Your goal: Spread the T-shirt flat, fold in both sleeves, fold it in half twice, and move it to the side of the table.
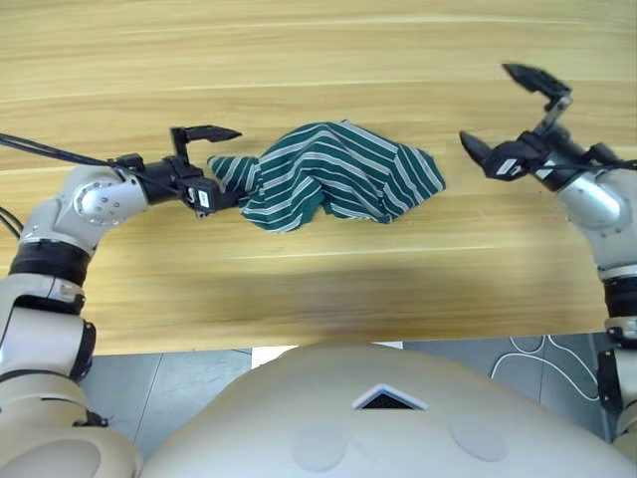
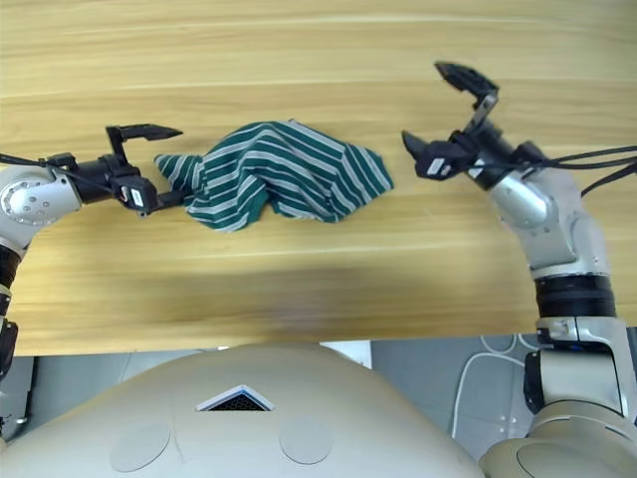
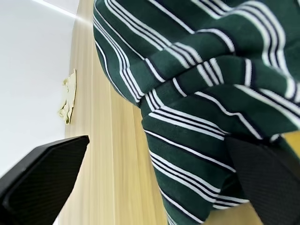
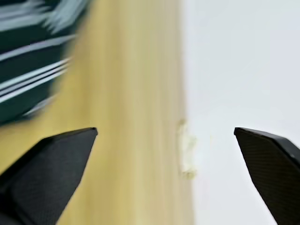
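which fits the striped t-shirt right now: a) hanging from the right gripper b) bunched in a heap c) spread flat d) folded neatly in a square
B: the T-shirt lies bunched and wrinkled, the open left gripper at one end and the open right gripper apart from it.

The T-shirt [image 1: 338, 174] is dark green with thin white stripes, crumpled into a loose, rumpled heap. It lies near the middle of the wooden table [image 1: 299, 60], one narrow bunched end trailing toward the robot's left.

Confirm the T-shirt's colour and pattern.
The T-shirt is dark green with thin white stripes, clearest in the left wrist view.
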`<state>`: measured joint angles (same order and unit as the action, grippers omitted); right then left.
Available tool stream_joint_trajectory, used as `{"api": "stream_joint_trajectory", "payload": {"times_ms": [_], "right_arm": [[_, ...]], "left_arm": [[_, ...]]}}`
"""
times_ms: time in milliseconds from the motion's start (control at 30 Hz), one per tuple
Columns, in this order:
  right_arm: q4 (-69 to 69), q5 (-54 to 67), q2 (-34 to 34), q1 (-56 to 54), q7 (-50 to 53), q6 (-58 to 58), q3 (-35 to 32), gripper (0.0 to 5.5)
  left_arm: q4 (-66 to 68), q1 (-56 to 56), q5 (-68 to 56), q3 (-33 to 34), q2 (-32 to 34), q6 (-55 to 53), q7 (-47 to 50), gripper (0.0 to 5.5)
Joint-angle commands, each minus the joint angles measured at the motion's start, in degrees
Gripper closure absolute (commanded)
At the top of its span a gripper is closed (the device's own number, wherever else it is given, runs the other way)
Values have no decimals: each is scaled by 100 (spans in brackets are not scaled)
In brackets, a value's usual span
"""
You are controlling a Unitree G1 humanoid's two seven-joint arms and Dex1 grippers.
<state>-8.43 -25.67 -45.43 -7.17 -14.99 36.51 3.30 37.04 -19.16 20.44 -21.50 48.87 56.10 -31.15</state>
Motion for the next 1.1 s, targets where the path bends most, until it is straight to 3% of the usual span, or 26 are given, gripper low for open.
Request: {"api": "stream_joint_trajectory", "payload": {"times_ms": [33, 167, 433, 600, 700, 1000, 1100], "right_arm": [[261, 78, 340, -35, -337, 25, 509, 10], [-395, -743, 646, -290, -495, -149, 1296, 10], [-1719, -1677, 340, -692, -299, -237, 1888, 10], [-1839, -1461, -216, -430, -86, -217, 1670, 10], [-1721, -1349, -416, -292, -49, -266, 1543, 10], [-1034, -966, -440, -83, -173, -346, 1388, 10], [-935, -778, -501, -28, -193, -334, 1221, 10]], "left_arm": [[-97, 48, 89, 55, 28, -65, -53, 12], [-53, -79, 168, 27, -38, -43, -46, 12], [6, -291, 580, 142, -142, -300, 389, 12], [556, -554, 2007, -123, 29, -999, 1529, 12], [557, -501, 2116, -176, 19, -947, 1707, 12], [108, -247, 773, -84, -150, -95, 1073, 12], [95, -337, 141, 304, 104, -65, 852, 12]]}}
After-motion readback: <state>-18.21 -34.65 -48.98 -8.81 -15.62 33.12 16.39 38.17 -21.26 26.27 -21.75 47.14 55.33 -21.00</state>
